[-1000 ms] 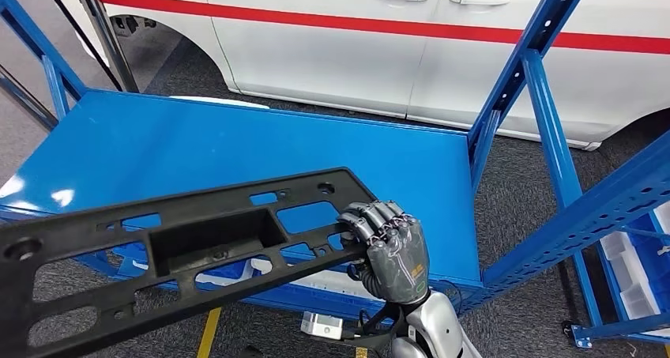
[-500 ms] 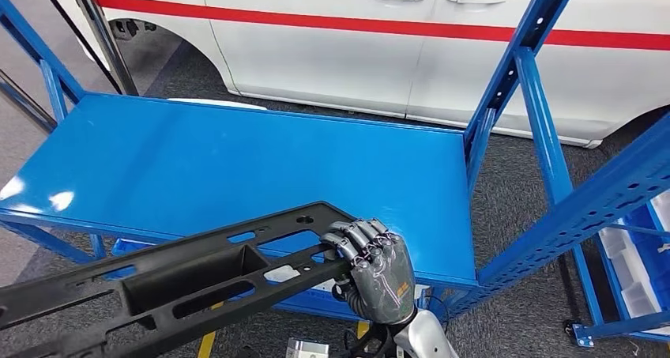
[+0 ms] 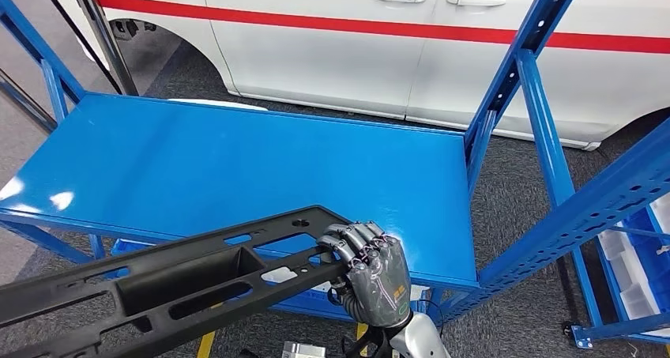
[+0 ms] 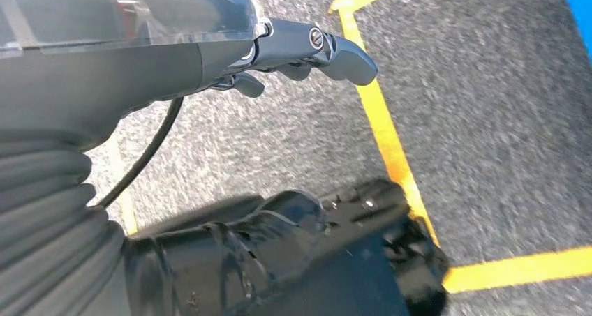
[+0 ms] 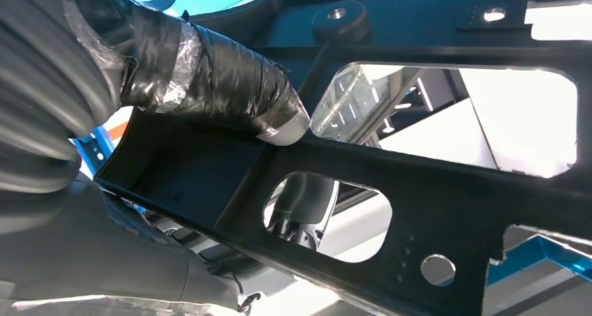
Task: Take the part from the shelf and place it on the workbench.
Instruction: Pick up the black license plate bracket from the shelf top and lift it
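Observation:
A long black plastic part (image 3: 197,283) with several cut-outs and a box-shaped recess slants from the bottom left corner up to the front edge of the blue shelf board (image 3: 237,160). My right hand (image 3: 375,275) grips its right end, fingers curled over the top rail, just in front of the shelf's edge. From the right wrist, the taped thumb (image 5: 209,79) presses against the part (image 5: 433,190) beside a large opening. The part's left end runs out of the picture. My left hand (image 4: 300,47) hangs over the floor with nothing in its fingers.
A white car (image 3: 355,42) with a red stripe stands behind the shelf. Blue uprights (image 3: 506,89) rise at the shelf's right end, and another blue rack with bins (image 3: 632,271) stands further right. Yellow tape (image 4: 380,114) marks the grey floor.
Over the last second my right hand and the part moved slightly back toward me. In the last half second they barely moved.

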